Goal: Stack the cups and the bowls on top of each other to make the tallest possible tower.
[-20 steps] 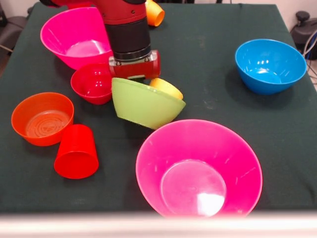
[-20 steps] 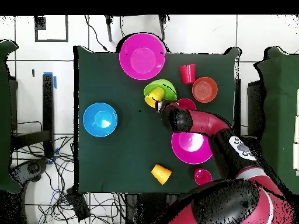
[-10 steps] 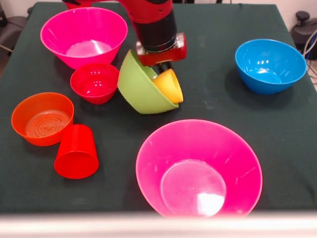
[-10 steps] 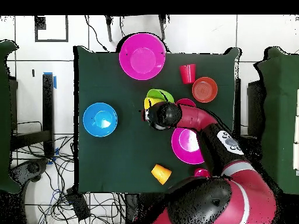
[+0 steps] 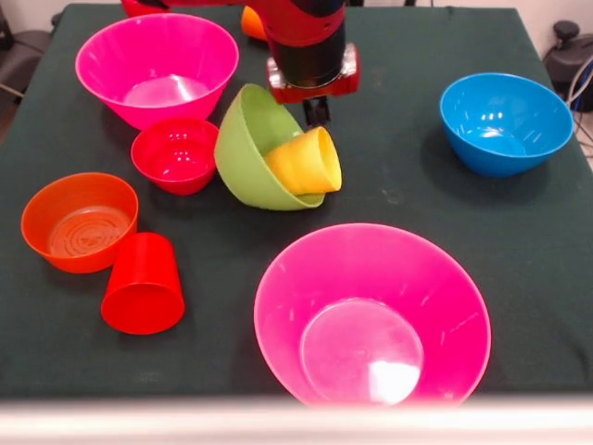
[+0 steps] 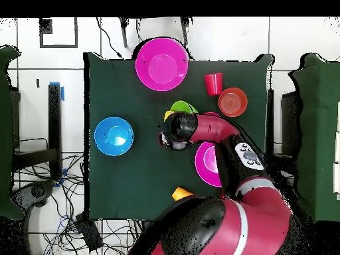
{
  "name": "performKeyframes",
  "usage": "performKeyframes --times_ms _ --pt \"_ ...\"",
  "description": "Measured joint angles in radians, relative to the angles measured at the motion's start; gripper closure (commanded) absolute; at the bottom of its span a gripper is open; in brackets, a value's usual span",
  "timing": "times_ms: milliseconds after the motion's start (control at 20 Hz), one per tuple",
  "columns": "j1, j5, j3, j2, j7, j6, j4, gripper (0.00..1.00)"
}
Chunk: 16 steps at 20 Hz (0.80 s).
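Note:
The lime-green bowl (image 5: 248,153) lies tipped on its side, its mouth toward the right. The yellow cup (image 5: 306,162) lies on its side in that mouth. My gripper (image 5: 317,111) hangs just behind and above the cup, apart from it, with nothing seen in it. The small red bowl (image 5: 176,153) stands upright, touching the green bowl's left side. The red cup (image 5: 144,286) is on its side at the near left, by the orange bowl (image 5: 79,221). In the overhead view my arm (image 6: 182,128) covers most of the green bowl (image 6: 182,105).
One hot-pink bowl (image 5: 156,65) stands at the far left, the other (image 5: 371,315) at the near edge. The blue bowl (image 5: 505,120) stands at the right. An orange cup (image 5: 251,21) shows partly behind my arm at the far edge.
My gripper moved right and toward the far side, rising off the green bowl. The bowl turned from tilted, mouth up and toward the far side, onto its side, and the yellow cup now shows lying in it.

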Motion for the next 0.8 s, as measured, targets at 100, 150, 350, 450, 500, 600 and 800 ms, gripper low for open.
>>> performKeyframes --times_ms 100,150,350,450,500,600,800 --pt "0.009 -0.006 -0.013 0.003 0.0 0.0 -0.015 1.0" --pt "0.02 -0.014 -0.029 0.008 0.0 0.0 -0.035 1.0" --pt "0.05 -0.047 -0.075 0.019 0.0 0.0 -0.088 1.0" --pt "0.066 -0.075 -0.105 0.021 0.0 0.0 -0.117 1.0" --pt "0.07 -0.084 -0.114 0.021 0.0 0.0 -0.125 1.0" --pt "0.076 -0.098 -0.13 0.021 0.0 0.0 -0.134 1.0" --pt "0.083 -0.137 -0.157 0.017 0.0 -0.017 -0.144 1.0"
